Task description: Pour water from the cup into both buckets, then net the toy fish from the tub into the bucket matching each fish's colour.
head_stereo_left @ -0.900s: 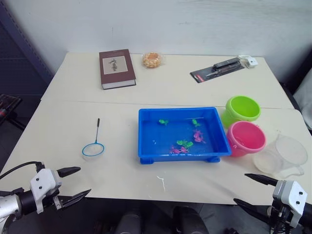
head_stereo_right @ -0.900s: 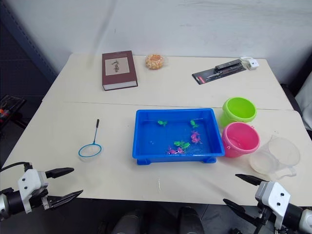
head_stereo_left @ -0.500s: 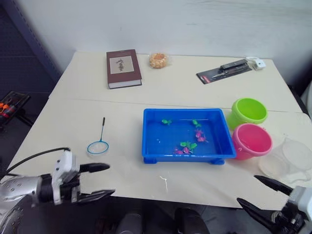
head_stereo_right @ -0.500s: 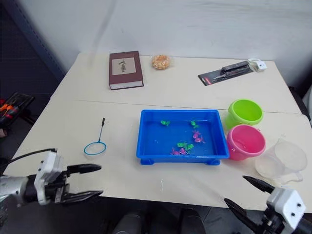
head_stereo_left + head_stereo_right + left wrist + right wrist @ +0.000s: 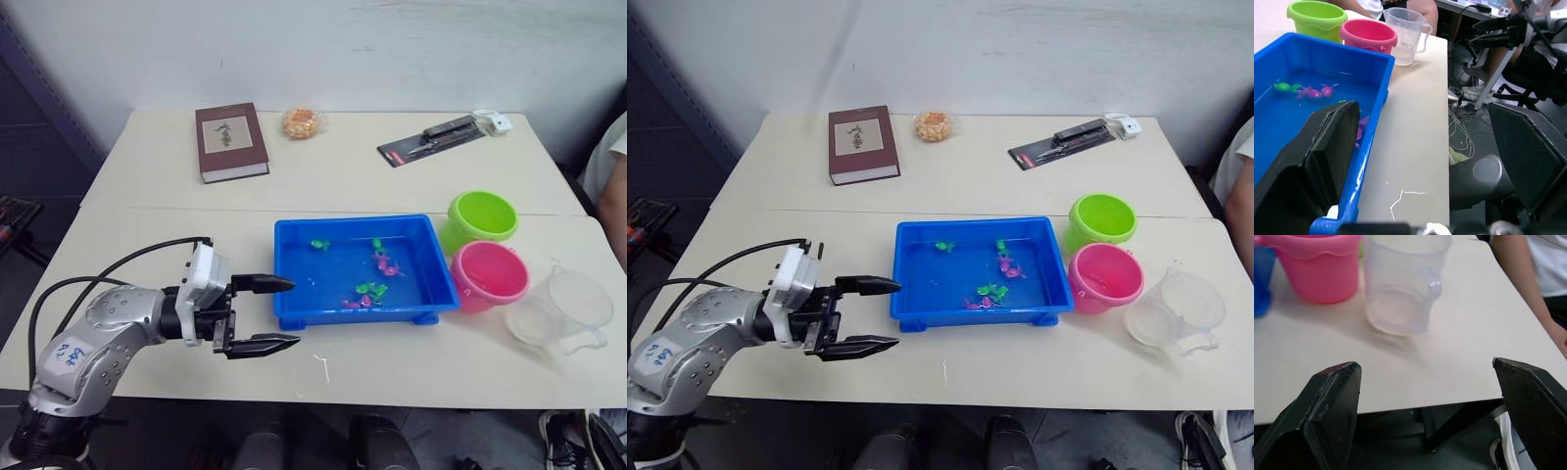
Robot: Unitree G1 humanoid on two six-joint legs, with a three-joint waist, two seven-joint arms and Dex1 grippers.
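Cream table [image 5: 147, 196] here. My left gripper [image 5: 279, 313] is spread wide, empty, hovering by the blue tub [image 5: 364, 304]'s left rim; it's swung in from the table's near edge since a second ago. Fish [image 5: 370, 288] float in the tub, cup [image 5: 560, 311] far right. Right gripper [image 5: 1430, 396] gapes too, empty, facing the cup. No readable labels.

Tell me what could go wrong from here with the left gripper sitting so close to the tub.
The open left gripper sits at the tub's near left corner, one finger over its rim; a push forward could shove the tub and slosh water. The net handle barely shows behind that arm, so the arm may knock or cover the net. The cup stands near the table's right edge by the pink bucket; a clumsy grasp might tip it.
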